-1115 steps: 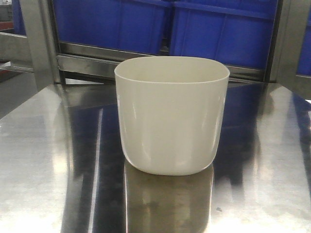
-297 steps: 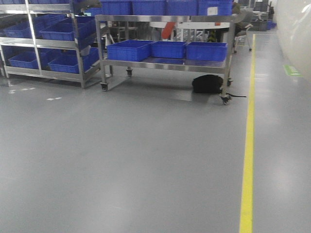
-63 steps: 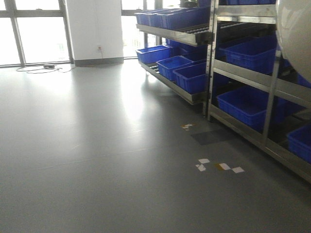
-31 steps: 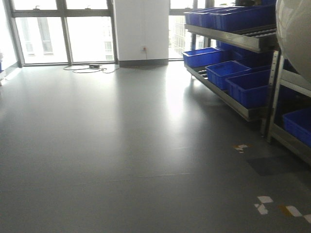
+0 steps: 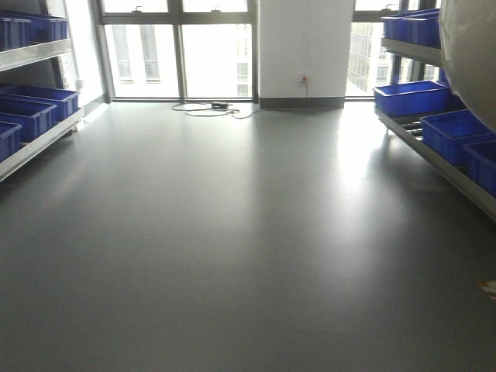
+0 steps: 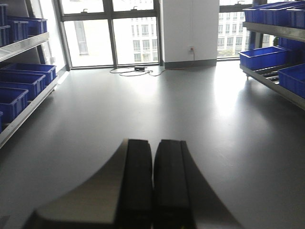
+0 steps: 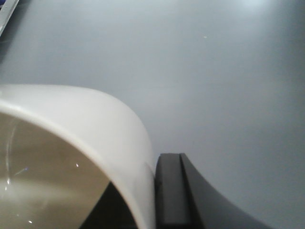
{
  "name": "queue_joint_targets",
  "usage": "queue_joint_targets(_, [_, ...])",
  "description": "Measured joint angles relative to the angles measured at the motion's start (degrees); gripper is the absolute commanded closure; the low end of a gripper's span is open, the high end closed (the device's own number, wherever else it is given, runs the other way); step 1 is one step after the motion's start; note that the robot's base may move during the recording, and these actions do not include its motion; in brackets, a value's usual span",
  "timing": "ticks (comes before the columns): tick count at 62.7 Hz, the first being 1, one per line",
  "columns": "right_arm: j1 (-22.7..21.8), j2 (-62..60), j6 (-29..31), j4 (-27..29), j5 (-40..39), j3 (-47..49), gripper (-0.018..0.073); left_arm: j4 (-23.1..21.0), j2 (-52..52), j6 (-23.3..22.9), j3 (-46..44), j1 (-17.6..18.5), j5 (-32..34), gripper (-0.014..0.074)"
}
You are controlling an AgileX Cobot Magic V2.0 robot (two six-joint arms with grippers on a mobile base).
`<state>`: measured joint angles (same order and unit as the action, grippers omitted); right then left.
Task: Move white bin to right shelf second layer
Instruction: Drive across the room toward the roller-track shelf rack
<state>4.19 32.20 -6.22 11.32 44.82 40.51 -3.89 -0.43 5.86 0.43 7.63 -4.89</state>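
Observation:
The white bin (image 7: 90, 119) hangs above the grey floor, its cream rim filling the lower left of the right wrist view. My right gripper (image 7: 148, 195) is shut on the bin's wall, one dark finger (image 7: 171, 191) outside and the other inside. In the front view the bin's rounded side (image 5: 470, 54) bulges in at the top right. My left gripper (image 6: 153, 181) is shut with its pads together and nothing between them. The right shelf (image 5: 457, 174) runs along the right edge with blue crates; I cannot tell which level is its second layer.
Blue crates (image 5: 413, 97) sit on the right rack. Another steel rack with blue crates (image 5: 31, 108) lines the left wall. Windows and a white pillar (image 5: 302, 46) close the far end, with a cable (image 5: 217, 108) on the floor before them. Grey floor (image 5: 248, 232) lies between the racks.
The view has swung left: the right rack slid to the frame's right edge, and the left rack came into view. The bin stays at the top right.

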Motion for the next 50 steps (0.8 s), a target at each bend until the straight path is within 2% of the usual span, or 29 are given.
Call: queue_joint_targets(50, [0.0, 0.0, 0.0, 0.0, 0.0, 0.0, 0.0503, 0.0, 0.0, 0.0, 0.0, 0.0, 0.0, 0.0512])
